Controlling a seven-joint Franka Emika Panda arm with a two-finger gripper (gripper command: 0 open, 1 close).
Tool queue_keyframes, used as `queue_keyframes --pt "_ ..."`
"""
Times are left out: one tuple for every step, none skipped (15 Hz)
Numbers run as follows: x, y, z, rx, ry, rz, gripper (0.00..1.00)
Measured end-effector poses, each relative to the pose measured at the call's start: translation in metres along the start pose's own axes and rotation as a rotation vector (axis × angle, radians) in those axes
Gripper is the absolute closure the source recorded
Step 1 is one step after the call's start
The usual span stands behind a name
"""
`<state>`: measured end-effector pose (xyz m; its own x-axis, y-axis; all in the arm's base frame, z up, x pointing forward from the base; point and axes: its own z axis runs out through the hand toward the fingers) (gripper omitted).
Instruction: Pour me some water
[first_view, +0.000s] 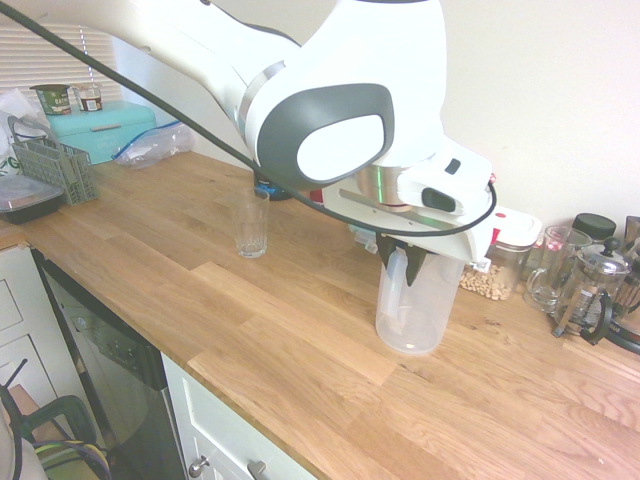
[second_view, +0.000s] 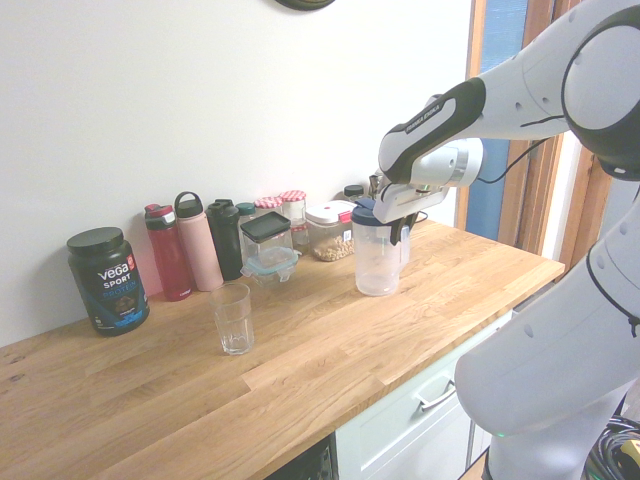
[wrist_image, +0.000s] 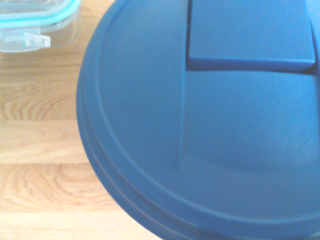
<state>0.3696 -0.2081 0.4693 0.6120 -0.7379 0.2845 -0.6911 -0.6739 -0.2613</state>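
End effector (first_view: 409, 258) pinching handle of clear pitcher (first_view: 413, 305) with blue lid (wrist_image: 210, 130), pitcher upright on wooden counter (first_view: 280, 330), empty glass (second_view: 232, 318) well apart

Blue pitcher lid (wrist_image: 220, 145) fills frame; teal-rimmed clear container (wrist_image: 35, 25) beside it on wooden counter (wrist_image: 40, 165)
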Motion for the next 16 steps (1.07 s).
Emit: queue_keyframes --pt "-0.002 0.000 -0.010 0.000 -0.005 -0.003 1.00" --pt "-0.005 -0.002 -0.028 0.005 -0.005 -0.019 1.00" --pt "-0.009 -0.008 -0.052 0.012 0.001 -0.050 1.00" --pt "-0.014 -0.015 -0.079 0.016 0.015 -0.097 1.00" --pt "-0.021 -0.024 -0.104 0.017 0.031 -0.153 1.00" --pt "-0.029 -0.035 -0.121 0.012 0.037 -0.211 1.00" --pt "-0.037 -0.050 -0.130 0.005 0.032 -0.269 1.00" --pt "-0.047 -0.069 -0.132 -0.003 0.018 -0.326 1.00" --pt "-0.057 -0.090 -0.129 -0.014 -0.001 -0.386 1.00" --pt "-0.070 -0.113 -0.124 -0.030 -0.020 -0.449 1.00" --pt "-0.081 -0.135 -0.122 -0.050 -0.037 -0.511 1.00" --pt "-0.090 -0.155 -0.120 -0.072 -0.050 -0.570 1.00" --pt "-0.098 -0.175 -0.118 -0.099 -0.062 -0.628 1.00" --pt "-0.104 -0.194 -0.116 -0.128 -0.070 -0.684 1.00" --pt "-0.109 -0.212 -0.113 -0.160 -0.076 -0.737 1.00" --pt "-0.114 -0.230 -0.107 -0.196 -0.081 -0.790 1.00"
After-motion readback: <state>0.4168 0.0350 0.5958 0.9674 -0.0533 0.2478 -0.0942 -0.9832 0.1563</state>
